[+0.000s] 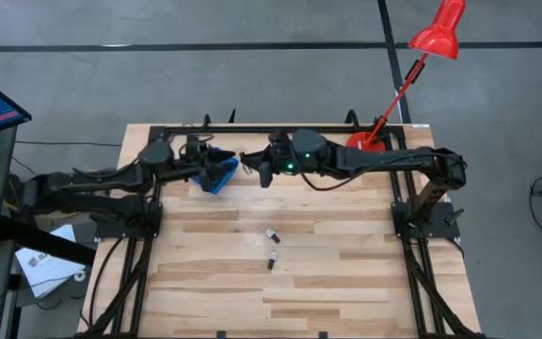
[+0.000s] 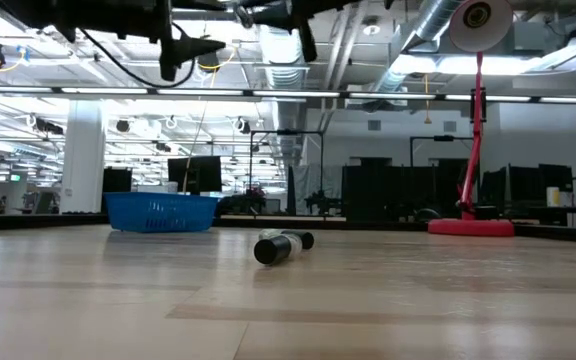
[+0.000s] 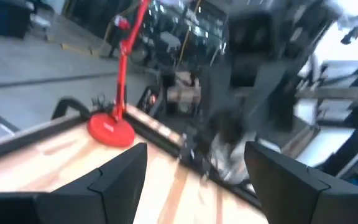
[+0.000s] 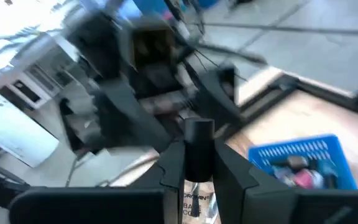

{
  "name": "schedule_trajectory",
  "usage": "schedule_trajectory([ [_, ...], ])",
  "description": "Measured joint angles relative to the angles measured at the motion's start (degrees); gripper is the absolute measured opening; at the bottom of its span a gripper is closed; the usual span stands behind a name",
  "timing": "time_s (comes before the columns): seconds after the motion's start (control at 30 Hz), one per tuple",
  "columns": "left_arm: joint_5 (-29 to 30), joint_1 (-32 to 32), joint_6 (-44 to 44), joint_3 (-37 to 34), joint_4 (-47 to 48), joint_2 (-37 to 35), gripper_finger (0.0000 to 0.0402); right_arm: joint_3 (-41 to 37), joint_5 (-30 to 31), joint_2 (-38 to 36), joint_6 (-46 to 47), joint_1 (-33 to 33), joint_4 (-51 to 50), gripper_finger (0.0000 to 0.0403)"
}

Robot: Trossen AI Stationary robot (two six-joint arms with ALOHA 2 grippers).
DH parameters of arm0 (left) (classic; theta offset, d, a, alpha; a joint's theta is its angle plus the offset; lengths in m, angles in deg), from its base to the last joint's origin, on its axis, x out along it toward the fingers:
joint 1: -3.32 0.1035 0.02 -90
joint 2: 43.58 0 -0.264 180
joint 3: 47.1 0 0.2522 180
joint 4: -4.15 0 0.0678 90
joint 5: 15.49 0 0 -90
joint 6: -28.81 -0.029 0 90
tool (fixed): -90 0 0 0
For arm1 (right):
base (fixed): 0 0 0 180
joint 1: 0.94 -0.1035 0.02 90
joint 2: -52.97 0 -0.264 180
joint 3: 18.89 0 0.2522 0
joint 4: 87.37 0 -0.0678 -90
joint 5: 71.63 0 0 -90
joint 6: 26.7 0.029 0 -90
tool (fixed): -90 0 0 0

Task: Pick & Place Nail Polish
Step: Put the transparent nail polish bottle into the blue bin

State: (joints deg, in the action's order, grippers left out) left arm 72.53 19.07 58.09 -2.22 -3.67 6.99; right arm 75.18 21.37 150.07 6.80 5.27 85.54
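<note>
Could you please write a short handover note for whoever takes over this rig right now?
Right gripper: shut on a nail polish bottle with a dark cap and clear body, raised at the table's far side, beside the blue bin.
Left gripper: open and empty, raised at the bin.
Done: several bottles already lie in the bin.
Left: drop the held bottle into the bin, then fetch the two loose bottles lying at mid-table.
The red lamp stands at the far right corner.
</note>
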Motion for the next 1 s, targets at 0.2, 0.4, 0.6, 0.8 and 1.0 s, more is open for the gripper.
schedule_trajectory([
  [0.2,-1.95,-2.59,-0.04,-0.02,-2.75,3.38,0.0265,0.0,0.0,0.0,-2.04,-0.67,2.37,0.0044],
  [0.4,-2.47,-3.93,-0.53,-0.02,-10.37,5.78,0.0273,0.0,0.02,-0.02,-2.22,-0.96,3.41,0.0045],
  [0.6,-2.44,-3.91,0.84,-0.02,-13.94,8.87,0.0275,0.04,0.0,-0.01,-2.61,-1.3,4.75,0.0045],
  [0.8,-2.4,-3.91,1.21,0.02,-19.71,10.4,0.0274,0.04,0.01,-0.02,-2.61,-1.94,4.73,0.0045],
  [1.0,-4.78,-4.0,1.24,0.02,-19.63,10.4,0.0269,0.04,0.02,-0.02,-3.28,-2.12,5.99,0.0045],
])
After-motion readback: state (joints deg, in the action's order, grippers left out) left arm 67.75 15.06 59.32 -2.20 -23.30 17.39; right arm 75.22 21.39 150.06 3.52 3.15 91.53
